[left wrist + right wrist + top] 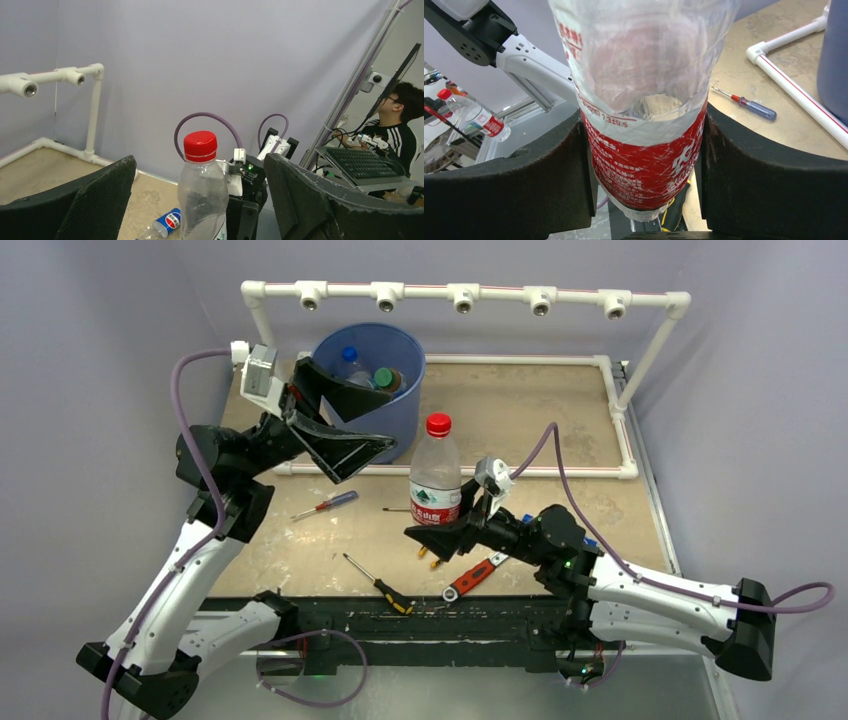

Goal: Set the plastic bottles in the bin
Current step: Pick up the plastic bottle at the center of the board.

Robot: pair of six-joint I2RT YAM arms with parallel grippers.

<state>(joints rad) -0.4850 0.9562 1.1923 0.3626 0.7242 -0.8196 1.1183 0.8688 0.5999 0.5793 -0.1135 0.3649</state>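
Right hand (445, 530) grips the bottle (436, 475) low, so it may tip; left hand (375, 418), wide open, is clear of the bin (405, 425); collision unlikely.

A white pipe frame (460, 295) stands over the far half of the beige worktop (520, 410). Nearer lie a red-and-blue screwdriver (330, 503), a black-and-yellow screwdriver (380, 585) and a red-handled wrench (474, 577), all apart from one another. In the left wrist view, a person in a striped black top (397, 130) sits at a keyboard (362, 162).
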